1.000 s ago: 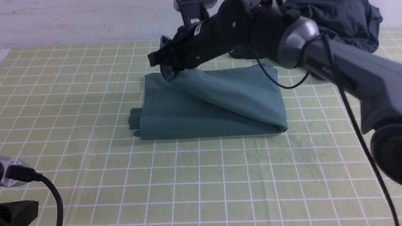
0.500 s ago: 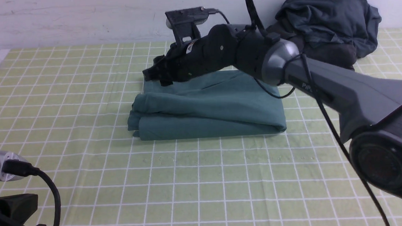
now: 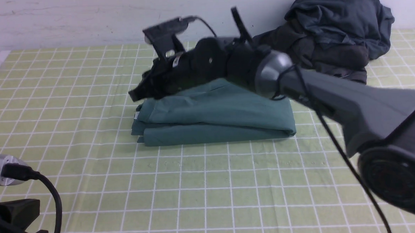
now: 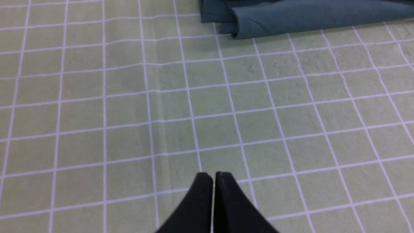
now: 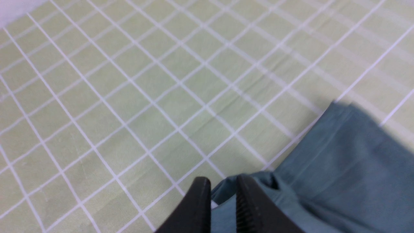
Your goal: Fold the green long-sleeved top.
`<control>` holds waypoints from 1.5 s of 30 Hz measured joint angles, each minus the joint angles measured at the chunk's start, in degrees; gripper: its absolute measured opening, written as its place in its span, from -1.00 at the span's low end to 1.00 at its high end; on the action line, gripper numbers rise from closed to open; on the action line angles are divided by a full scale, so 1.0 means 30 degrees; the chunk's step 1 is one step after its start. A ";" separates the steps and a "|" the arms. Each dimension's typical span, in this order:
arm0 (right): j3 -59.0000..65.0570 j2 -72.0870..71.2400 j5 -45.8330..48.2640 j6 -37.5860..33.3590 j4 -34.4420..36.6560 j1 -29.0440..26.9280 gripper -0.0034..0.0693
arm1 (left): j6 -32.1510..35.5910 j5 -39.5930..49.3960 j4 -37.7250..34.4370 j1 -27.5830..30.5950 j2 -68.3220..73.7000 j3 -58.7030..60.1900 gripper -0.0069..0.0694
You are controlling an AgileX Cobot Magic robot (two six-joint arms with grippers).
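Item: green long-sleeved top [image 3: 214,118], folded into a flat rectangle, lying mid-worktop [image 3: 204,187]. My right pincer [image 3: 135,95] hangs over its left end, narrowly spread and pinching nothing. My left pincer [image 4: 213,176] is pressed together, empty, above the gridded cloth on my side. Dark clothing heap [image 3: 337,24]: far right corner, apart from the top.

A table under a pale-green cloth [image 3: 211,187] gridded in white meets a plain white wall [image 3: 63,17].
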 joint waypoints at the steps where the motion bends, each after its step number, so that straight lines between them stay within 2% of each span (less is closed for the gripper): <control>1: 0.0000 -0.0885 0.0625 -0.0009 -0.0673 -0.0103 -0.55 | 0.0000 0.0000 0.0000 0.0000 0.0000 0.0000 -0.83; 4: 0.0000 -0.3008 0.2680 -0.0025 -0.2347 -0.0375 -0.50 | 0.0000 0.0000 0.0000 0.0000 0.0000 0.0000 -0.83; 6: 0.0000 -0.5796 0.5833 -0.0064 -0.5277 -0.0739 -0.51 | 0.0000 0.0000 0.0000 0.0000 0.0000 0.0000 -0.83; 10: -0.0100 -0.9950 1.0173 0.0254 -0.8588 -0.1580 -0.64 | 0.0000 0.0000 0.0000 0.0000 0.0000 0.0000 -0.83; 16: 0.0326 -1.3895 1.1920 0.0723 -0.9239 -0.3915 -0.86 | 0.0000 0.0000 0.0000 0.0000 0.0000 0.0000 -0.83; 18: 0.2694 -1.6396 1.1628 0.0761 -0.8993 -0.5139 -0.92 | 0.0000 0.0000 0.0000 0.0000 0.0000 0.0000 -0.83; 22: 0.7320 -1.9623 0.9028 0.1382 -0.8752 -0.6276 -0.94 | 0.0000 0.0000 0.0000 0.0000 0.0000 0.0000 -0.83; 26: 1.6910 -2.5366 0.2368 0.3539 -0.8231 -0.6706 -0.94 | 0.0000 0.0017 0.0000 0.0000 0.0000 0.0000 -0.83; 29: 2.1381 -2.7641 -0.1134 0.3829 -0.7810 -0.6706 -0.94 | 0.0000 0.0017 0.0000 0.0000 0.0000 0.0000 -0.83; 32: 2.8337 -3.0454 -0.7089 0.4053 -0.7734 -0.6706 -0.94 | 0.0000 0.0017 0.0000 0.0000 0.0000 0.0000 -0.83; 36: 3.4629 -3.1941 -1.2886 0.4173 -0.7734 -0.6706 -0.94 | 0.0000 0.0017 0.0000 0.0000 0.0000 0.0000 -0.83; 41: 3.9795 -3.2084 -1.6743 0.4383 -0.7734 -0.6706 -0.94 | 0.0000 0.0017 0.0000 0.0000 0.0000 0.0000 -0.83; 45: 4.1924 -3.2108 -1.6333 0.4451 -0.7734 -0.6706 -0.94 | 0.0000 0.0017 0.0000 0.0000 0.0000 0.0000 -0.83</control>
